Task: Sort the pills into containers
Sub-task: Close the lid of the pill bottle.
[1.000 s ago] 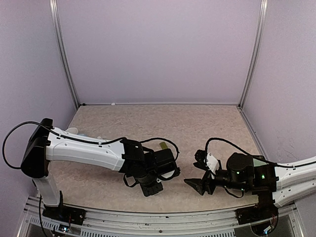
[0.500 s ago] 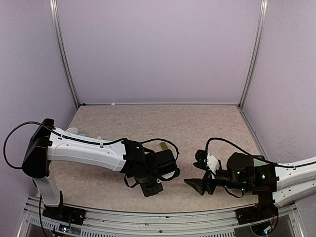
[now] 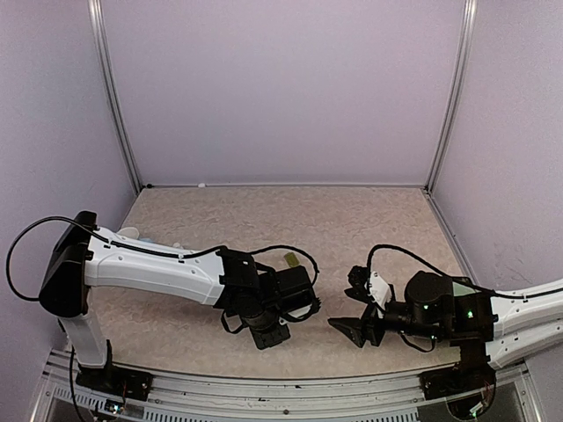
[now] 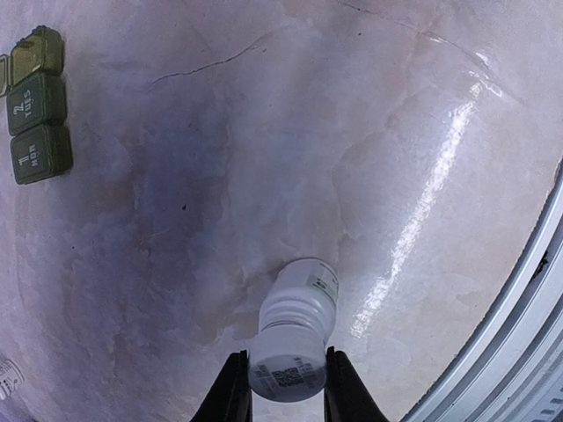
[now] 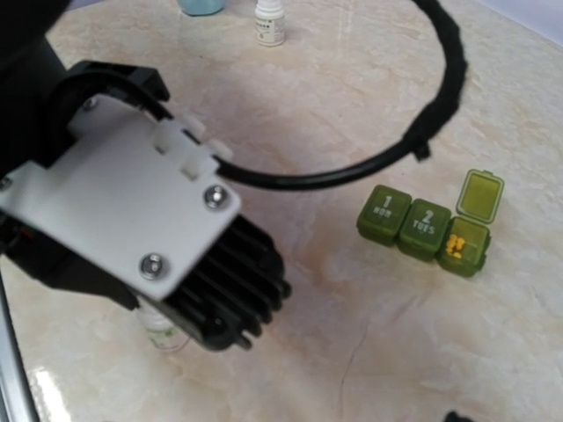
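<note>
The dark green pill-box strip (image 5: 422, 229) lies on the table. Its compartments marked 1 and 2 are closed. The third has its lid (image 5: 482, 195) up and holds yellow pills (image 5: 455, 246). The strip also shows at the top left of the left wrist view (image 4: 35, 105) and in the top view (image 3: 288, 258). My left gripper (image 4: 284, 354) is shut on a white pill bottle (image 4: 295, 316) whose far end rests on the table near the front edge. My right gripper (image 3: 350, 330) hovers open and empty to the right of the left gripper (image 3: 266, 334).
A small white dropper bottle (image 5: 270, 22) and a light blue mug (image 5: 201, 5) stand further left. The metal front rail (image 4: 519, 352) runs close to the held bottle. The left gripper's body (image 5: 132, 202) fills much of the right wrist view.
</note>
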